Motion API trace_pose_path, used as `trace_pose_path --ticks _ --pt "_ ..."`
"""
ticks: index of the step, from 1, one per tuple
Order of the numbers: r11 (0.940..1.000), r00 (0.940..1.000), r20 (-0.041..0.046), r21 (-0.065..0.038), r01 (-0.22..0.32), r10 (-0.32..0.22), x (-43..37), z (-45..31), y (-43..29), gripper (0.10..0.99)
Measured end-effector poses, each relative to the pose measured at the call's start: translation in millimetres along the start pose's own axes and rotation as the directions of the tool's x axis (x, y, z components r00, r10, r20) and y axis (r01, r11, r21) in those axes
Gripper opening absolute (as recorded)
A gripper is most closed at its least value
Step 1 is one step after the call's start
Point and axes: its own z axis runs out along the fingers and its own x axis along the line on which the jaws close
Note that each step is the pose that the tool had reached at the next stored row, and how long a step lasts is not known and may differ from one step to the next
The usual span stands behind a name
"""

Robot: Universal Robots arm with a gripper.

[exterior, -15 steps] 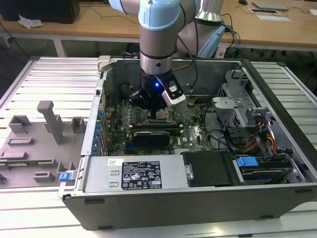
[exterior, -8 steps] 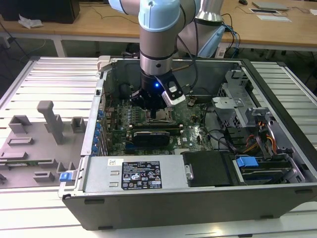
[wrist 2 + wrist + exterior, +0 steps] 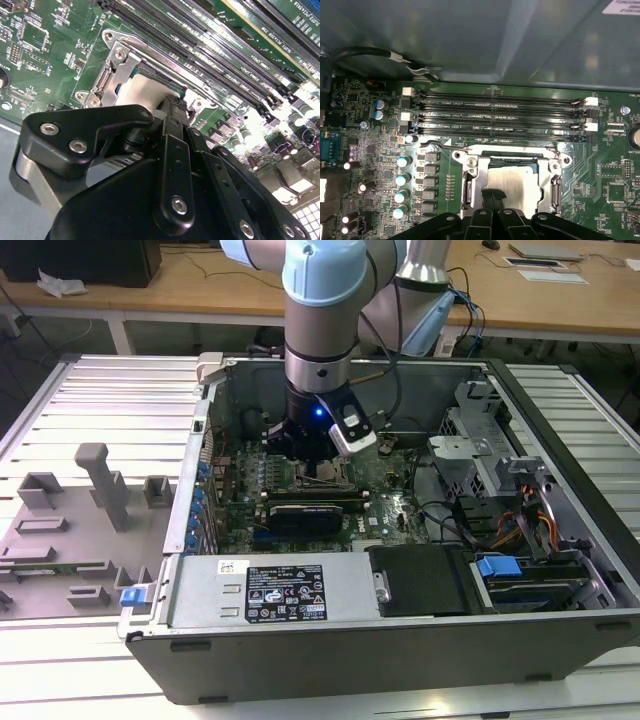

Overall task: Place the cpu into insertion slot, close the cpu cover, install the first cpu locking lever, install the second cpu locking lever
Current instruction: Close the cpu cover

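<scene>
the claw (image 3: 495, 197) hangs straight over the cpu (image 3: 515, 180), its tips drawn together with nothing seen between them. they sit at or just above the chip's silver top; contact cannot be told. the cpu lies flat in the slot (image 3: 536, 167), directly beneath the claw rather than off to a side. the cover (image 3: 470, 182) frames it on two flanks and looks to be down. a wire lever (image 3: 445, 145) runs along the slot's edge nearest the memory slots (image 3: 500, 115), its long axis parallel to them, just beside the cover. room is tight: memory slots close on that side, capacitors (image 3: 400, 180) near the lever's end, the case wall (image 3: 470, 40) beyond. in the exterior view the arm (image 3: 318, 330) drops vertically into the case (image 3: 560, 420).
</scene>
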Motion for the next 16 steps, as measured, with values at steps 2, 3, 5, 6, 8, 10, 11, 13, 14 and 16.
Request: trace_pose_path --ticks 2,3,5,6,8,10,11,13,14,16 --pt "1.0 1.0 0.0 -0.001 0.001 -0.001 -0.2 -0.8 0.1 0.106" --pt "1.0 1.0 -0.0001 -0.001 0.003 -0.003 -0.3 -2.7 0.2 0.106" --pt "1.0 1.0 -0.0005 -0.001 0.009 -0.009 -0.3 -4.6 0.4 0.106" --pt "0.9999 0.9999 -0.0007 -0.001 0.011 -0.011 -0.1 -4.5 0.4 0.106" --pt "0.9999 0.9999 -0.0012 -0.002 0.017 -0.017 2.6 -3.6 0.4 0.106" --pt "0.9997 0.9998 -0.0014 -0.006 0.022 -0.022 4.2 -1.7 0.4 0.106" --pt "0.9996 0.9997 -0.0016 -0.008 0.026 -0.026 4.4 -0.4 0.2 0.106" --pt "0.9995 0.9995 -0.0019 -0.011 0.031 -0.031 4.6 0.3 0.1 0.106" --pt "0.9992 0.9993 -0.0009 -0.014 0.037 -0.037 4.5 1.0 0.1 0.106" --pt "0.9989 0.9991 0.0006 -0.018 0.042 -0.042 4.5 1.4 0.1 0.106"
